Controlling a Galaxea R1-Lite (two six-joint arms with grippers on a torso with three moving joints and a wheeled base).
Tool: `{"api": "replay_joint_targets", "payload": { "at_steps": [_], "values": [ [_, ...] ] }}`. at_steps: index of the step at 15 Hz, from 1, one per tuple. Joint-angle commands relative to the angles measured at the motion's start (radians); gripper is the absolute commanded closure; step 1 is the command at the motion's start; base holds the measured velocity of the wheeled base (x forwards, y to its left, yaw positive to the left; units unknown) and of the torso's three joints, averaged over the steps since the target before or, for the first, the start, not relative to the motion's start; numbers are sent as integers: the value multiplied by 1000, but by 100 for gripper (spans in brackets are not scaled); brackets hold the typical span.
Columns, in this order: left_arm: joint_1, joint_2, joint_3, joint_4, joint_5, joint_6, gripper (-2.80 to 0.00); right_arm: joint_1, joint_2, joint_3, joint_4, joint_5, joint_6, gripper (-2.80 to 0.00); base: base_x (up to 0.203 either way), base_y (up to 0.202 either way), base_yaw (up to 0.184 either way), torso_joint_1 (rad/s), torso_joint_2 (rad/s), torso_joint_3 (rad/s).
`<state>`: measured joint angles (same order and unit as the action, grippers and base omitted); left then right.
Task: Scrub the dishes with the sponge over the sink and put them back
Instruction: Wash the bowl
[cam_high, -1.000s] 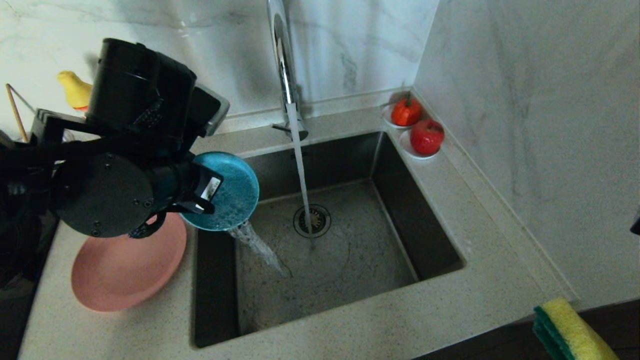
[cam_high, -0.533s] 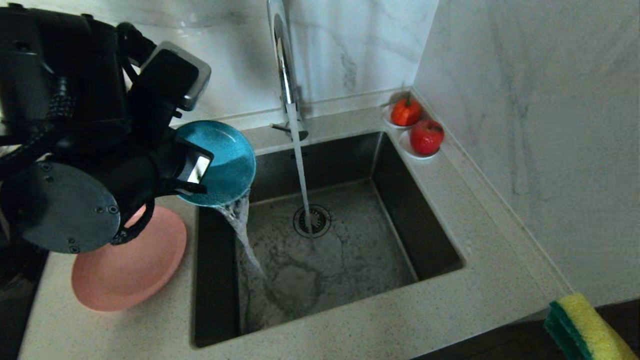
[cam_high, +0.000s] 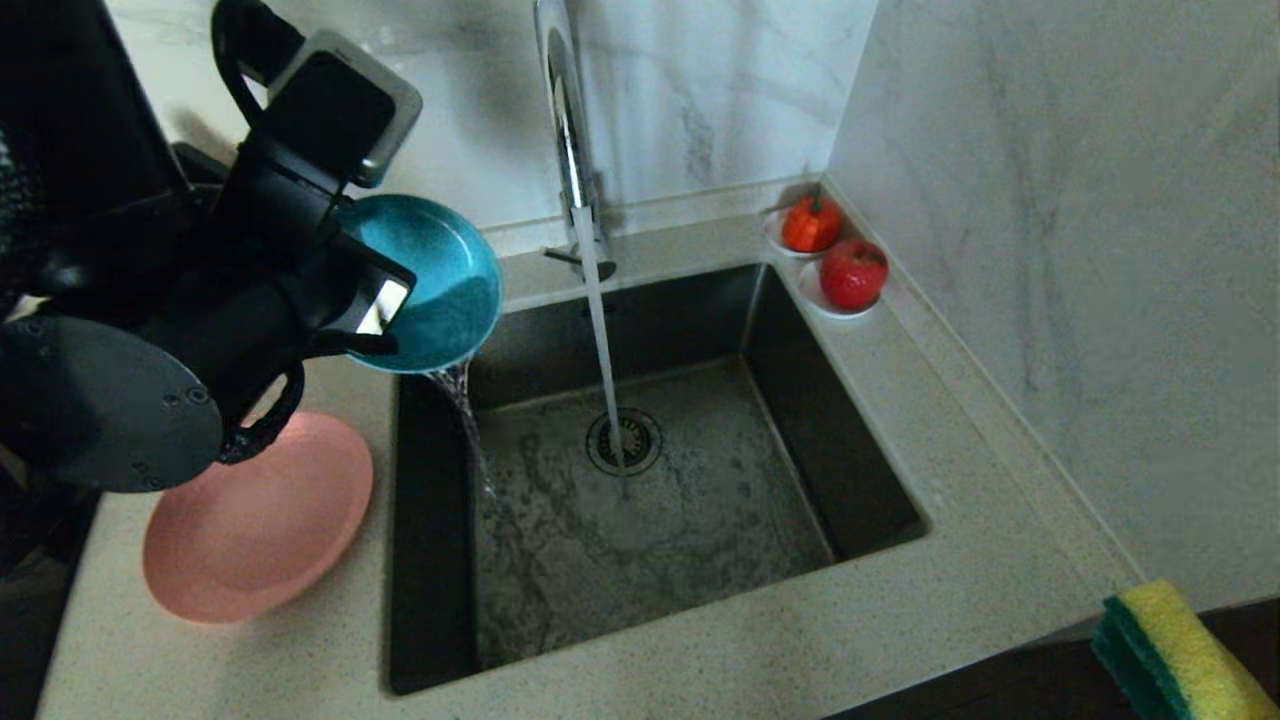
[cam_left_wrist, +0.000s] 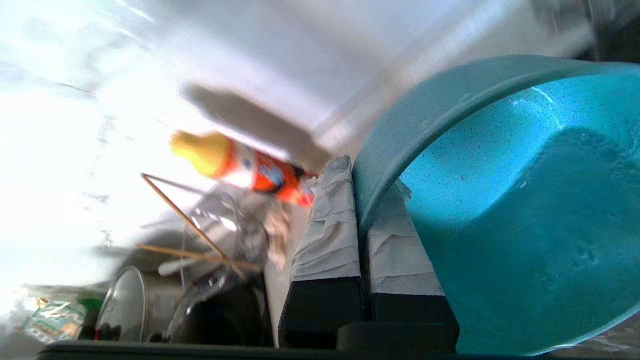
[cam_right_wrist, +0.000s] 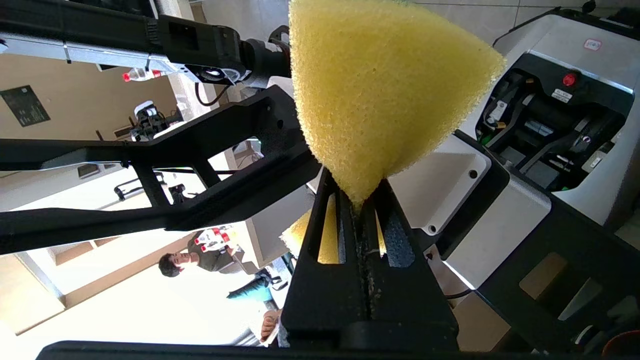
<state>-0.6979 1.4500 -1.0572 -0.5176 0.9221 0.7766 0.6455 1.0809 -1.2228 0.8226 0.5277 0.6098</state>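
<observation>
Sink (cam_high: 700, 520) — teal bowl (cam_high: 440, 285) w/ water, tilted

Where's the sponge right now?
The sponge is pinched in the right gripper, at the head view's bottom right corner, off the counter edge, away from the sink.

Marble-look walls (cam_high: 1050, 200), pale speckled countertop (cam_high: 950, 600).

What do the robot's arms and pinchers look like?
The left arm is chunky and black, with a round flat joint cap, a looping black cable and a grey-rimmed camera box. The left gripper has black fingers wrapped in crinkly grey tape. The right gripper has slotted black fingers.
</observation>
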Motion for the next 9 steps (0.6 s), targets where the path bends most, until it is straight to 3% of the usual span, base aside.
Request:
{"api": "replay_joint_targets", "payload": {
  "at_steps": [1,6,9],
  "values": [
    [0,-4,24,-133,-6,40,0,0,2,-1,4,5,4,0,0,0,0,0,0,0],
    [0,-6,177,-474,-115,151,0,-5,2,-12,4,0,7,0,0,0,0,0,0,0],
    [0,-7,184,-569,-144,171,0,-12,5,-12,4,3,4,0,0,0,0,0,0,0]
  ]
}}
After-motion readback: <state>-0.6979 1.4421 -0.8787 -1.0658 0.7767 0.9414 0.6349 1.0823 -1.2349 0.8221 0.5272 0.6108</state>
